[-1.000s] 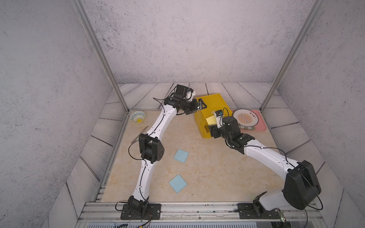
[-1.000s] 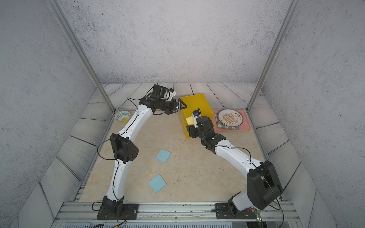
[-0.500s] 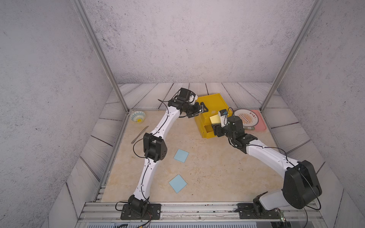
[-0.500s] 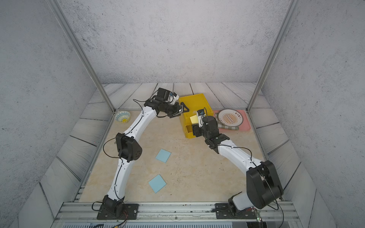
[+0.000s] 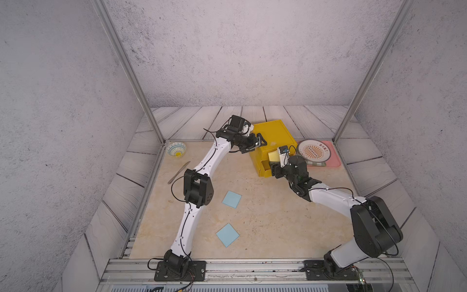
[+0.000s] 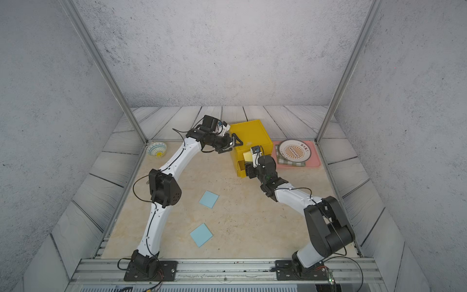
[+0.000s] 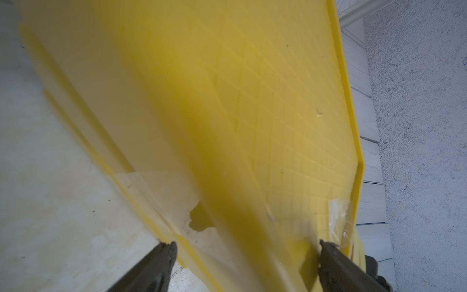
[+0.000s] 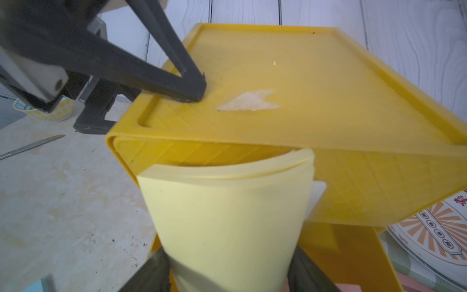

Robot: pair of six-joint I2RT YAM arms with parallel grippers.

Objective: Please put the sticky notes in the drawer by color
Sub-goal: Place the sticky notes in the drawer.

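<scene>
Before the drawer [image 8: 328, 83], pale-yellow sticky note [image 8: 227, 215] bows; edges curled.

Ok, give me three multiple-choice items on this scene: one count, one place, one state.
1. Blue notes on the table: A. one B. two C. three
2. The plate rests: A. on the cloth on the tray B. straight on the table C. on a blue note
3. The right gripper is: A. open, empty B. shut on the yellow note C. shut on a blue note
B: two lie apart there. A: checked cloth shows under its rim. B: the right wrist view shows it pinched, curled.
</scene>
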